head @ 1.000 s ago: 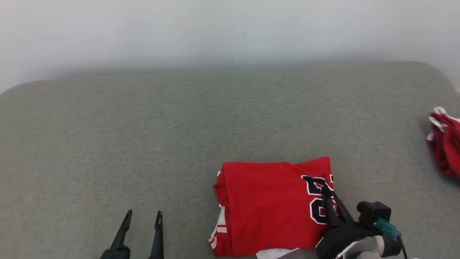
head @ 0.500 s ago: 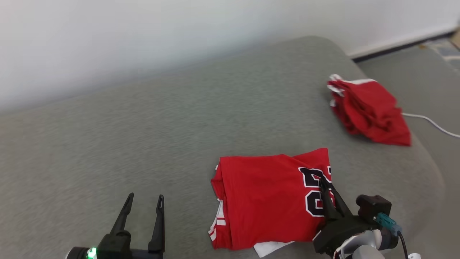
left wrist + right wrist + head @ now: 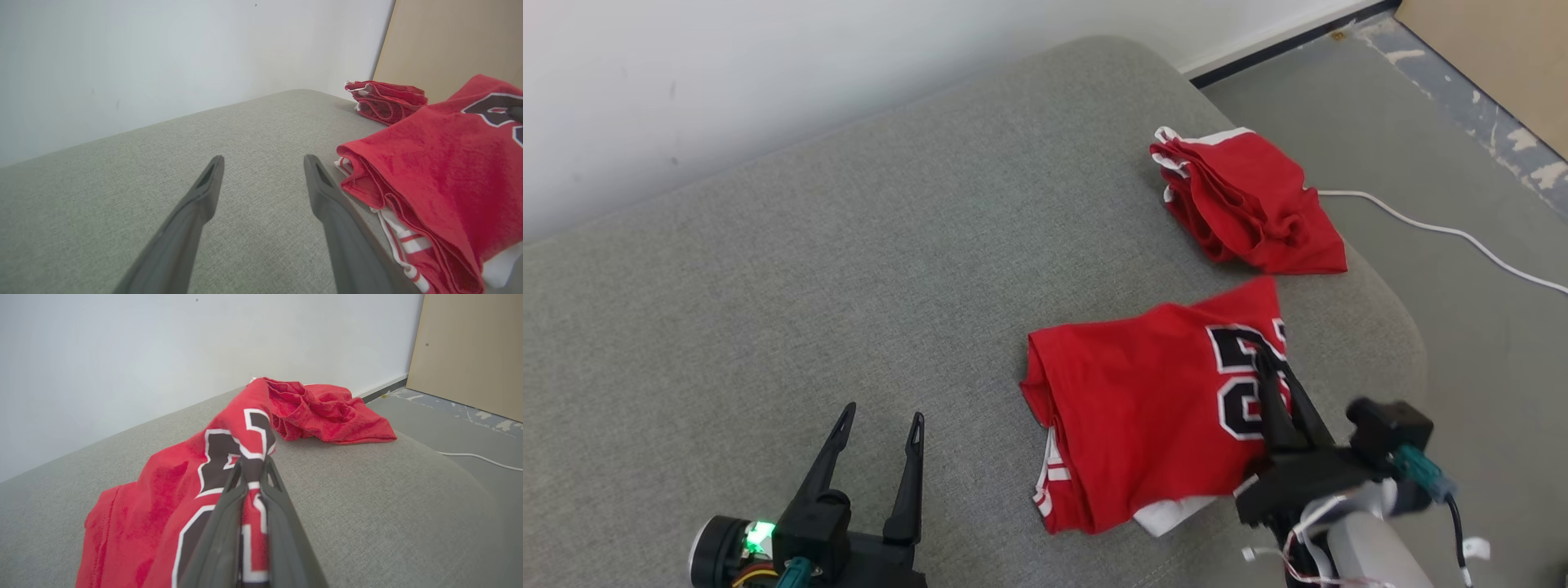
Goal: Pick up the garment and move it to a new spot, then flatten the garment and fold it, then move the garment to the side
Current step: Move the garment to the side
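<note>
The folded red garment [image 3: 1143, 400] with black and white numerals lies on the grey cushion [image 3: 849, 269], its right edge lifted. My right gripper [image 3: 1262, 355] is shut on that right edge; in the right wrist view the cloth [image 3: 184, 486] is pinched between the fingers, at my right gripper [image 3: 253, 459]. My left gripper [image 3: 882, 416] stands open to the left of the garment, holding nothing. In the left wrist view my left gripper [image 3: 263, 161] hovers over bare cushion, with the garment [image 3: 429, 163] to its right.
A second folded red garment [image 3: 1245, 200] lies at the cushion's far right corner, also in the right wrist view [image 3: 327, 412]. Beyond the cushion's right edge is grey floor with a white cable [image 3: 1437, 233]. A white wall runs behind. A tan panel [image 3: 470, 351] stands at right.
The head camera has swung to the right, bringing the second red garment and floor into view. The held garment's right edge now sits higher and nearer that pile. Both grippers keep their states.
</note>
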Robot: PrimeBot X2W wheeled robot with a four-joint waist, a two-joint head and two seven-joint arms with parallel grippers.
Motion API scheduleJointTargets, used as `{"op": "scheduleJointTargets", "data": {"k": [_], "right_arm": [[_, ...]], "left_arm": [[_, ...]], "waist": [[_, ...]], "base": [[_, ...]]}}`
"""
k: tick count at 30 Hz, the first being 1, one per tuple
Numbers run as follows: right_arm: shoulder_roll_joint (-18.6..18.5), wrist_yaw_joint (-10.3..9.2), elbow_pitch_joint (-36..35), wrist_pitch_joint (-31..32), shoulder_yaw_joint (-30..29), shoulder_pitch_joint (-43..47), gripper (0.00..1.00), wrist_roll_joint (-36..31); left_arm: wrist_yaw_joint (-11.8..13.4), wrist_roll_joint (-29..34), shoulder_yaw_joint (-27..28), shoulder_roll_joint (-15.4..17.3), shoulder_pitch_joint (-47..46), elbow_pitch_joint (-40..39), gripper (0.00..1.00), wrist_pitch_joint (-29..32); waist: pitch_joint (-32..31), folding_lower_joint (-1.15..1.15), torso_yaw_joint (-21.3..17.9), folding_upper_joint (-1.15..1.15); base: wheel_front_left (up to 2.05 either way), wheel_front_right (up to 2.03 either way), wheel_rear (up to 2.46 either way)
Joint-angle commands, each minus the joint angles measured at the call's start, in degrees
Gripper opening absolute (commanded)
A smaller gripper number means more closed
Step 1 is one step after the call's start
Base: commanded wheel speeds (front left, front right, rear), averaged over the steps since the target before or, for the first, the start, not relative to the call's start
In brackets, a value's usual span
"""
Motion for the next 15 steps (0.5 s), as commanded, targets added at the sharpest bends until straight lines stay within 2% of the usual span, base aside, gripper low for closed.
{"op": "scheduleJointTargets", "data": {"k": [1,6,10,15], "right_arm": [[0.2,-0.13,-0.7,-0.1,0.9,-1.6,0.00,0.2],[0.2,-0.13,-0.9,-0.1,3.2,-10.1,0.00,-2.0],[-0.4,-0.13,0.5,-0.1,1.1,-15.9,0.00,-4.2],[-3.3,-0.13,5.0,0.0,-3.8,-24.6,0.00,-9.3]], "left_arm": [[-0.2,0.3,0.2,0.1,-0.3,0.3,1.00,-0.2],[0.5,1.2,1.2,0.6,0.9,-0.4,1.00,-0.2],[0.7,1.5,1.1,0.9,0.5,-0.7,1.00,-0.2],[0.9,2.0,0.5,1.4,-1.2,-1.2,1.00,-0.2]], "waist": [[0.9,0.00,-0.4,0.00],[2.7,0.00,0.1,0.00],[4.3,0.00,1.7,0.00],[6.7,0.00,5.2,0.00]], "base": [[0.00,0.00,0.00],[0.00,0.00,0.00],[0.00,0.00,0.00],[0.00,0.00,0.00]]}}
